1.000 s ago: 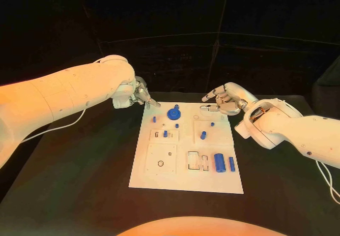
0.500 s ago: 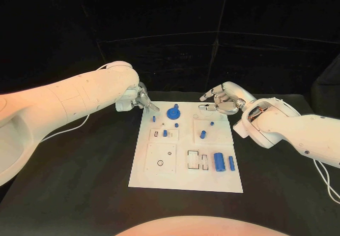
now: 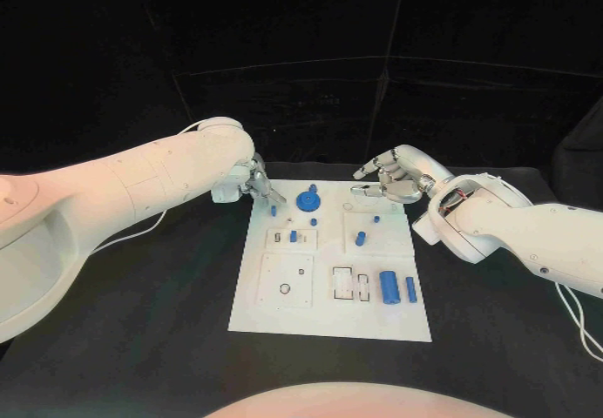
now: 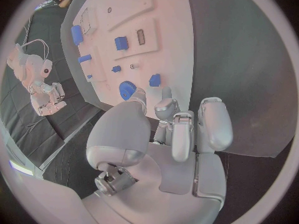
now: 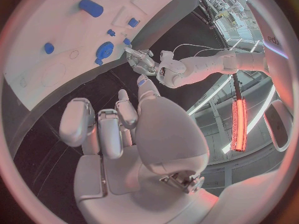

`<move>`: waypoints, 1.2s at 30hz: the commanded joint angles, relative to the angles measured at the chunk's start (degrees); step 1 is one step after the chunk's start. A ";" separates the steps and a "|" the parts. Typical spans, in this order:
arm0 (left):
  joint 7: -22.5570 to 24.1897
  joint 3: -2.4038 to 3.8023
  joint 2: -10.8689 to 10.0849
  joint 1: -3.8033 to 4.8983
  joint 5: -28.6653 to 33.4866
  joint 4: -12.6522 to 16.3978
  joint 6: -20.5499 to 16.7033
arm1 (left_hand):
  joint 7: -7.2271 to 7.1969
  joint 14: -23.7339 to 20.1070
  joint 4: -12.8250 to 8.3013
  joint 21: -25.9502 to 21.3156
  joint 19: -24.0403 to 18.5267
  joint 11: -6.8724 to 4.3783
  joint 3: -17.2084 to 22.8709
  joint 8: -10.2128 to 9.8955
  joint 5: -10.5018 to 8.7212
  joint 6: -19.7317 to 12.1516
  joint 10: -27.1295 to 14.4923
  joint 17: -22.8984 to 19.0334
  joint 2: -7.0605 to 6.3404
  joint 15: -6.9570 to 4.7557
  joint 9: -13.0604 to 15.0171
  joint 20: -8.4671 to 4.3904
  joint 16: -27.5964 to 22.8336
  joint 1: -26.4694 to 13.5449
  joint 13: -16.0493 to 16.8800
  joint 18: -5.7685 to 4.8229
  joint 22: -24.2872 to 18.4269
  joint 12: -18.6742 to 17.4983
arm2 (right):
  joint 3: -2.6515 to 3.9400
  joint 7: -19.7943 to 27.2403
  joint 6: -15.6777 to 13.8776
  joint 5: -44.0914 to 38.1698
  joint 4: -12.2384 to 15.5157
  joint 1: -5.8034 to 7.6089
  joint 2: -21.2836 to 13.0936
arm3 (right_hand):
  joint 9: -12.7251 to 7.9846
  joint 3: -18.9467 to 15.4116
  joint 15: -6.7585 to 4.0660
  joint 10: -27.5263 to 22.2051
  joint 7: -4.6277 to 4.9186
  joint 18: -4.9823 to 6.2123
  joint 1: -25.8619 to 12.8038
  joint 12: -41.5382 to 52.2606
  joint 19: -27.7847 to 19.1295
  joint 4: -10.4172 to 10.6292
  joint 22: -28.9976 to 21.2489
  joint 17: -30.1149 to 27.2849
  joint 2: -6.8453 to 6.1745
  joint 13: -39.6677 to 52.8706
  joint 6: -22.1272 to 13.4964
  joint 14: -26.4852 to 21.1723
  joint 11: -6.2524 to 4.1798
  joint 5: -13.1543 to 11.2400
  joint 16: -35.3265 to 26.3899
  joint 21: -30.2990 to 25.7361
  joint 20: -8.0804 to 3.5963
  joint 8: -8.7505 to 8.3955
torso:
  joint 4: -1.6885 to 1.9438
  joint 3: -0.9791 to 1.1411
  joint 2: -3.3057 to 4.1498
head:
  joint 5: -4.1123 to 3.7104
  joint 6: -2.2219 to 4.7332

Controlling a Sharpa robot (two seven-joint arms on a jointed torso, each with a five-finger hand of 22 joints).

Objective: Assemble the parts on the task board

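Note:
The white task board (image 3: 283, 309) lies in the middle of the black table. A blue gear (image 3: 309, 202) stands near its far edge, with a small blue part (image 3: 273, 210) just left of it. My left hand (image 3: 255, 186) hovers over the board's far left corner and holds nothing. Its thumb and one finger point down beside that small part (image 4: 154, 79) and the gear (image 4: 127, 89), and its other fingers are curled. My right hand (image 3: 391, 182) hangs over the far right corner, fingers loosely apart and holding nothing. The board (image 5: 44, 84) lies beyond its fingers.
More blue parts sit on the board: a thick cylinder (image 3: 389, 286) and a rod (image 3: 411, 290) at the near right, and small pieces mid-board (image 3: 361, 238) (image 3: 293, 236). Open black table lies on both sides of the board.
My left hand has dropped lower and nearer, toward the small blue part at the far left corner. The right hand has barely moved.

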 commanded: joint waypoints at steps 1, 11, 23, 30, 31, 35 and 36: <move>0.91 0.03 0.28 -0.15 -0.66 -0.40 0.52 | 0.02 5.95 -0.09 0.16 -0.03 0.35 -0.34 -0.30 -0.09 0.54 -0.26 15.09 0.25 0.41 -0.12 0.43 0.18 0.47 -0.10 0.19 0.12 0.02 | 0.04 0.58 -0.34 0.08 0.16 0.11 0.05 | -0.08 -0.22 -0.33 -0.31 0.01 0.72 0.00 -0.29 -0.46 -0.09 -0.09 2.95 0.58 -0.05 -0.30 3.21 0.08 0.35 -0.22 -0.36 0.00 0.25 | 0.03 -0.06 -0.03 | -0.09 0.00; 1.34 0.03 0.40 -0.45 -0.67 -0.62 0.36 | 0.02 5.95 -0.27 0.32 0.06 0.36 -0.50 -0.45 -0.09 0.78 -0.23 15.09 0.73 0.43 -0.40 0.45 0.18 1.10 0.03 0.14 0.40 0.16 | 0.04 0.63 -0.32 0.08 0.04 0.11 0.17 | -0.08 -0.22 -0.33 -0.31 0.01 0.72 0.00 -0.29 -0.46 -0.09 -0.09 2.95 0.58 -0.05 -0.30 3.21 0.08 0.35 -0.22 -0.36 0.00 0.25 | 0.12 -0.06 -0.01 | -0.11 -0.12; 1.77 0.03 0.36 -0.49 -0.66 -0.19 0.72 | -0.20 5.95 -1.48 0.41 0.09 0.20 -0.89 -0.35 -0.09 2.14 -0.14 15.09 1.81 0.37 -0.97 0.44 0.18 3.34 0.11 0.11 0.65 0.35 | 0.04 0.54 -0.14 0.08 -0.03 0.11 0.22 | -0.08 -0.22 -0.33 -0.31 0.01 0.72 0.00 -0.29 -0.46 -0.09 -0.09 2.95 0.58 -0.05 -0.30 3.21 0.08 0.35 -0.22 -0.36 0.00 0.25 | 0.09 -0.01 -0.04 | -0.08 -0.19; 1.86 0.03 0.12 -0.49 -0.66 0.18 0.59 | -0.49 5.95 -2.34 0.35 0.04 -0.02 -0.93 0.22 -0.08 3.11 -0.12 15.09 2.64 0.22 -0.86 0.34 0.18 4.53 0.06 0.14 0.64 0.37 | 0.04 0.51 -0.08 0.08 -0.10 0.11 0.27 | -0.08 -0.22 -0.33 -0.31 0.01 0.72 0.00 -0.29 -0.46 -0.09 -0.09 2.95 0.58 -0.05 -0.30 3.21 0.08 0.35 -0.22 -0.36 0.00 0.25 | 0.06 0.00 -0.02 | -0.06 -0.27; 1.87 0.03 0.10 -0.49 -0.66 0.23 0.59 | -0.51 5.95 -2.44 0.36 0.05 -0.05 -0.92 0.27 -0.08 3.18 -0.10 15.09 2.74 0.20 -0.85 0.33 0.18 4.66 0.08 0.13 0.67 0.39 | 0.04 0.51 -0.07 0.08 -0.12 0.11 0.29 | -0.08 -0.22 -0.33 -0.31 0.01 0.72 0.00 -0.29 -0.46 -0.09 -0.09 2.95 0.58 -0.05 -0.30 3.21 0.08 0.35 -0.22 -0.36 0.00 0.25 | 0.06 0.00 -0.02 | -0.06 -0.27; 2.06 0.03 0.07 -0.49 -0.66 0.43 0.45 | -0.54 5.95 -2.45 0.39 0.07 -0.07 -1.10 0.36 -0.10 3.30 -0.10 15.09 2.75 0.17 -0.83 0.30 0.18 4.58 0.07 0.12 0.73 0.38 | 0.04 0.52 -0.04 0.08 -0.23 0.11 0.38 | -0.09 -0.28 -0.33 -0.26 0.01 0.72 0.02 -0.21 -0.46 -0.09 -0.10 2.94 0.65 0.02 -0.32 3.21 0.09 0.49 -0.23 -0.38 0.00 0.30 | 0.04 0.01 0.00 | -0.07 -0.32; 2.13 0.03 0.03 -0.49 -0.66 0.57 0.34 | -0.57 5.95 -2.25 0.38 0.07 -0.11 -1.64 0.44 -0.12 3.39 -0.08 15.09 2.55 0.15 -0.81 0.27 0.18 4.11 0.05 0.12 0.74 0.39 | 0.04 0.53 -0.02 0.08 -0.28 0.11 0.42 | -0.09 -0.28 -0.33 -0.26 0.01 0.72 0.02 -0.21 -0.46 -0.09 -0.10 2.94 0.65 0.02 -0.32 3.21 0.09 0.49 -0.23 -0.38 0.00 0.30 | 0.04 -0.02 0.00 | -0.05 -0.35</move>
